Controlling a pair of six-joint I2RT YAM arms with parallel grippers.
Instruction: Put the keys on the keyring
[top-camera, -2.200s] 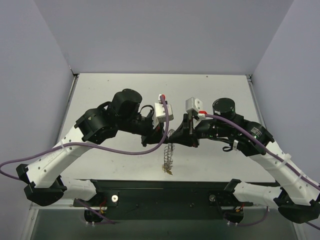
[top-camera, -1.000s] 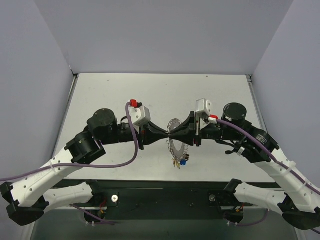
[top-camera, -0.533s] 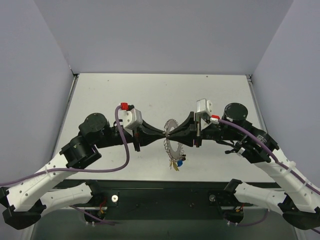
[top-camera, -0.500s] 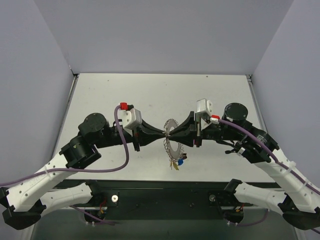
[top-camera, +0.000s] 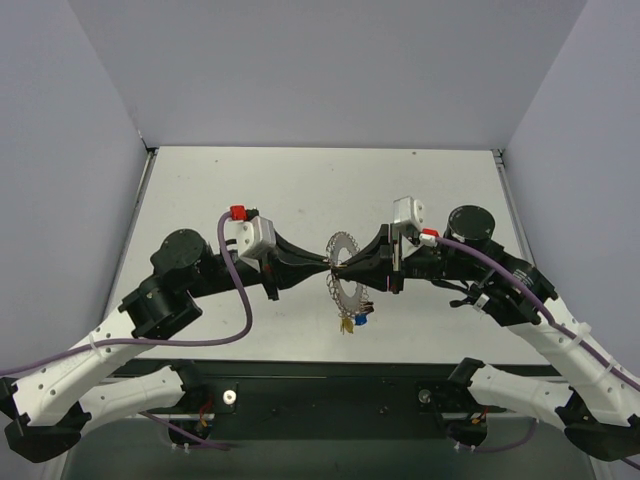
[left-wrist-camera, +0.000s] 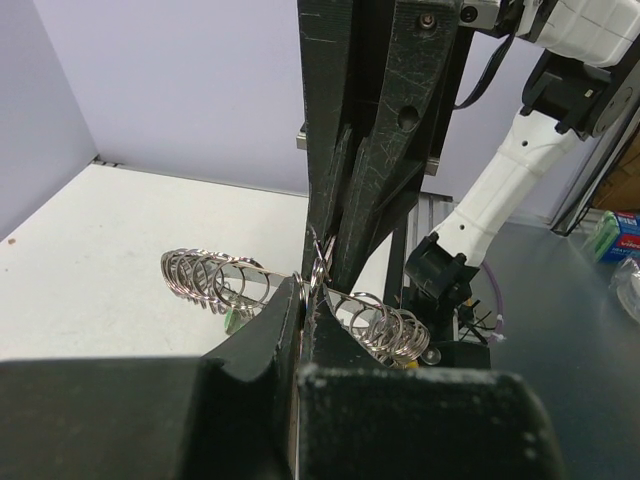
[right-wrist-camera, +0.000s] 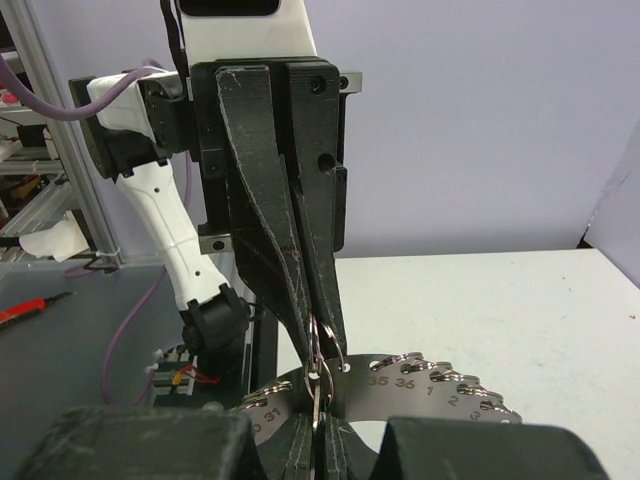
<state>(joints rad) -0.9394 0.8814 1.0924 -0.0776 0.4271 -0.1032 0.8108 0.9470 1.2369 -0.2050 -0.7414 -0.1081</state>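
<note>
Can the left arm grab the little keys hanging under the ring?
Probably not right now. The left gripper is shut on the keyring, so it is busy; the keys hang free just below.

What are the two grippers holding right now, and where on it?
The left gripper and right gripper both pinch the keyring at one spot on its rim, tip to tip; the keys hang from it.

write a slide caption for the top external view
Left gripper and right gripper pinch the keyring from opposite sides, keys dangling below
</note>
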